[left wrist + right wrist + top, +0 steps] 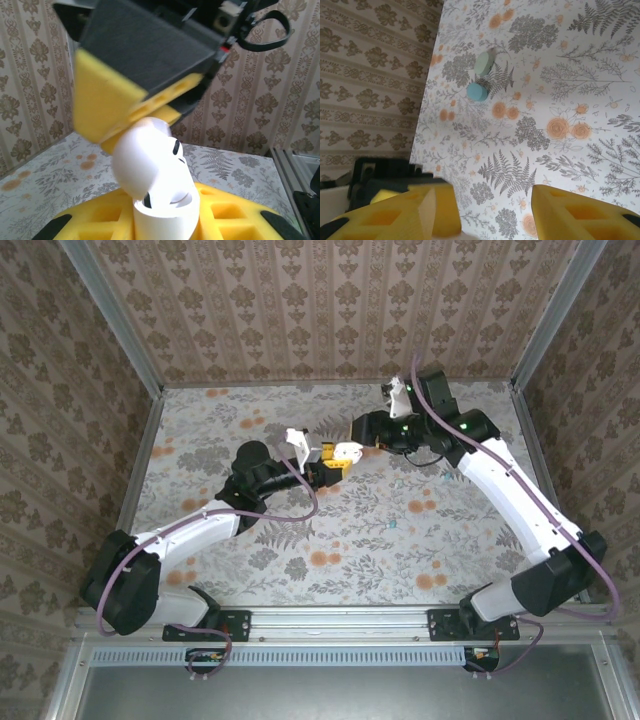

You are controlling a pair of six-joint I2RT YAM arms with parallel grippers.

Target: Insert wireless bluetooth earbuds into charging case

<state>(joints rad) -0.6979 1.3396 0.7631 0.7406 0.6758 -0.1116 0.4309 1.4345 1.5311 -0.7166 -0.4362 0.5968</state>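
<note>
My left gripper [328, 468] [165, 220] is shut on the white charging case [347, 452] [165, 212], holding its base upright above the table's middle. The case's rounded lid [145, 160] is tipped open to the left. My right gripper [366, 440] [485, 215] comes in from the right with its jaws apart. One of its yellow fingers [115, 105] rests on top of the lid. Two small pale teal pieces [484, 64] [477, 92], apparently plain blocks, lie on the cloth close to a wall. Whether anything sits inside the case is hidden.
The table [330, 540] is covered with a floral cloth and walled on three sides with patterned paper. A tiny teal speck [390, 524] lies on the cloth in front of the grippers. A metal rail [340, 618] runs along the near edge by the arm bases.
</note>
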